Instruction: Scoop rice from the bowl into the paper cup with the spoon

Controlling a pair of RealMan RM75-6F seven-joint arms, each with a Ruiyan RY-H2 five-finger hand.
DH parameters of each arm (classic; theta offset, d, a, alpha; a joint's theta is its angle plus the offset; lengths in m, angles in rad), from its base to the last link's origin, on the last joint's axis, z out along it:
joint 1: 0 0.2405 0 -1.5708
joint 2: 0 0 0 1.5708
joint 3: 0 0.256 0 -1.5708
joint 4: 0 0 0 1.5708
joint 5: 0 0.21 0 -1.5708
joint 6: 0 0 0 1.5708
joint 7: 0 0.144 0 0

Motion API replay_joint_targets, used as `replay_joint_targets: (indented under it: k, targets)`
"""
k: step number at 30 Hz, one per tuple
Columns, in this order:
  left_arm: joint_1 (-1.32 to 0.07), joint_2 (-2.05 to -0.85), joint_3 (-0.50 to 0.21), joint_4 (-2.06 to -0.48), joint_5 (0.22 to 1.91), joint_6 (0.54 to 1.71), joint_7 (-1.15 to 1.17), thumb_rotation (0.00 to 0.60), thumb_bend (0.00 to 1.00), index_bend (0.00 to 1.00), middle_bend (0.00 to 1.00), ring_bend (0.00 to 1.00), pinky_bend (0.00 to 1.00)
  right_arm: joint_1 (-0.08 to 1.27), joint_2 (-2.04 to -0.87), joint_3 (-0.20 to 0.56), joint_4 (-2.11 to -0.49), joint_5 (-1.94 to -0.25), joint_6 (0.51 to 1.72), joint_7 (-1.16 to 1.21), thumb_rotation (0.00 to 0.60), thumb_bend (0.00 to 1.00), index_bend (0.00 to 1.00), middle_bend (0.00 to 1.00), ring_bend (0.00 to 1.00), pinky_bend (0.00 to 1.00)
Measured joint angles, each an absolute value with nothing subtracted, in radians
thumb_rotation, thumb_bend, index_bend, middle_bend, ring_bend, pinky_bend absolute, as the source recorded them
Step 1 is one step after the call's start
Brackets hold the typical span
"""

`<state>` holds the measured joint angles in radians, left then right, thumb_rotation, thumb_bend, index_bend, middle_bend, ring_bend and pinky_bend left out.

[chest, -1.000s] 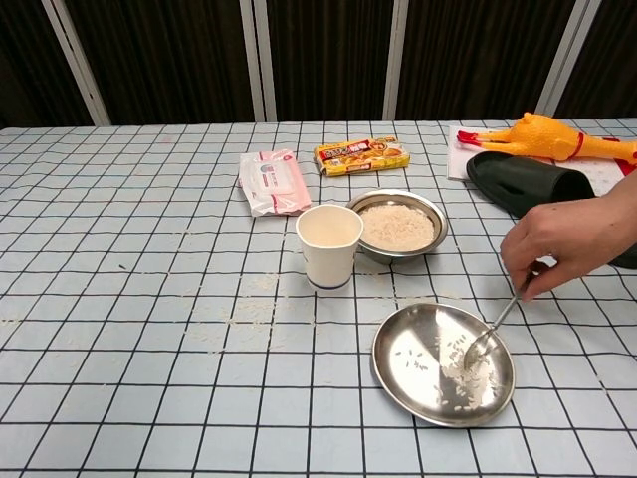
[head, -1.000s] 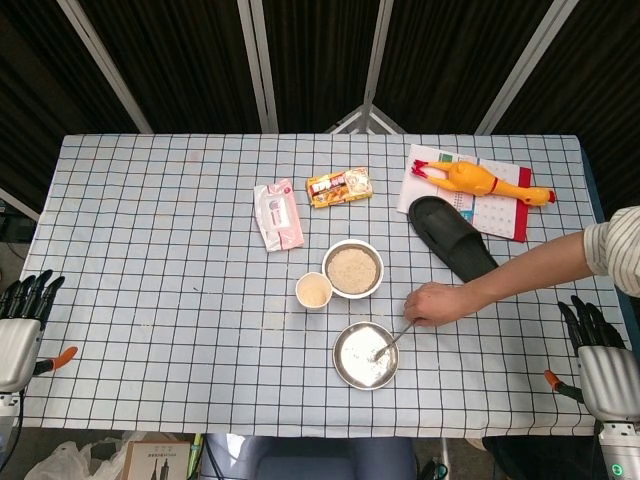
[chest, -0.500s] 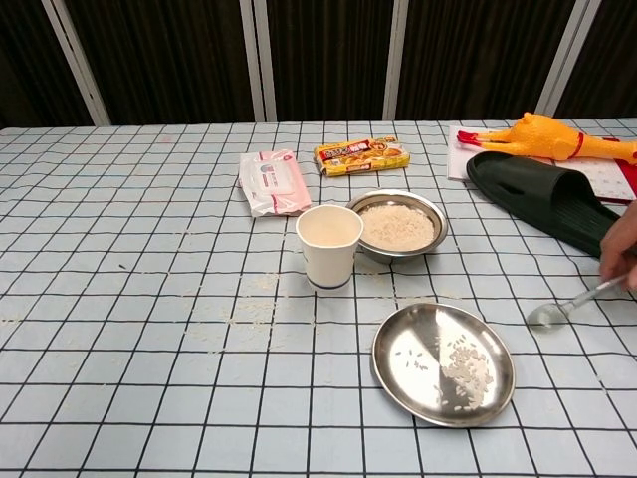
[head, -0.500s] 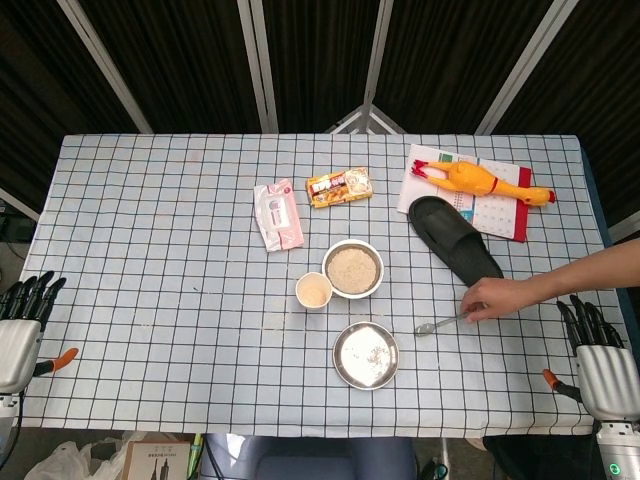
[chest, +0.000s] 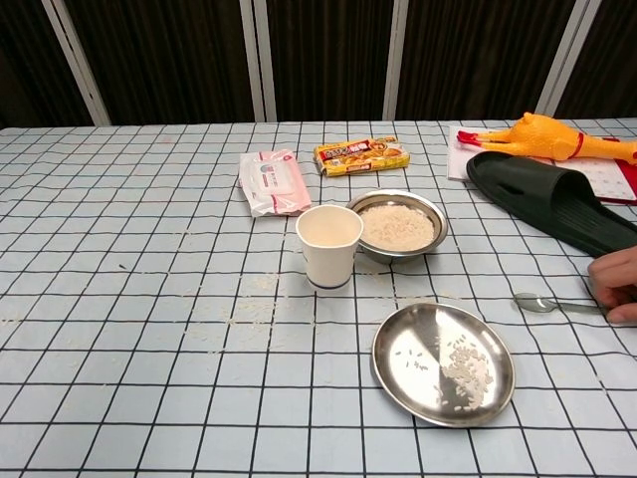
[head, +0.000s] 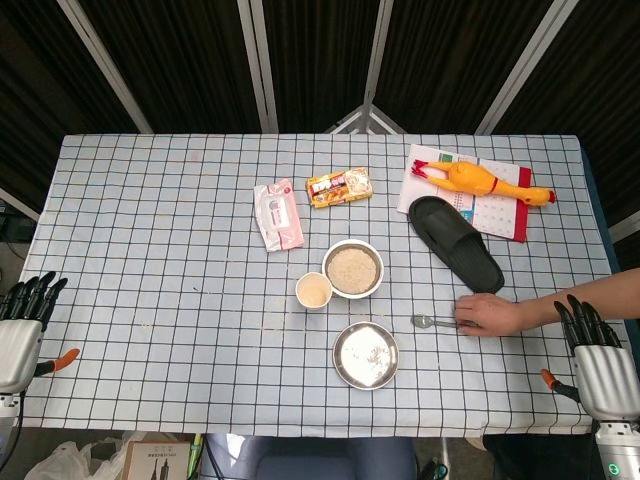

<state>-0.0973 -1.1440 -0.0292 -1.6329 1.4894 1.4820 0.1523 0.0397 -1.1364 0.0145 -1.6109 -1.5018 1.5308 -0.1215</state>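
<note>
Only the head view catches my hands: left hand (head: 18,325) at the lower left corner, right hand (head: 598,360) at the lower right, both reaching over the tabletop (head: 150,250) edge, fingers spread and pointing up, holding nothing. The chest view shows neither. It does show loose grains on the steel plate (chest: 442,362) and scattered on the cloth left of it. The spoon (head: 432,322) lies flat right of the plate, a person's hand (head: 487,314) on its handle. The bowl (head: 353,268) of rice sits mid-frame, cup (head: 314,290) touching its lower left. There's open cloth across the whole left half.
</note>
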Motion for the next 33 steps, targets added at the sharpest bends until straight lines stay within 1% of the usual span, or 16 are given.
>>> replay_joint_targets:
  k: [33]
  targets:
    - [-0.098,-1.14,-0.03,-1.635,1.482,1.471,0.151,0.6,0.0,0.0,0.0,0.0,0.0,0.036,-1.141,0.027,-1.609,-1.508,1.522,-0.125,0.6,0.21,0.0,0.0,0.0,0.2]
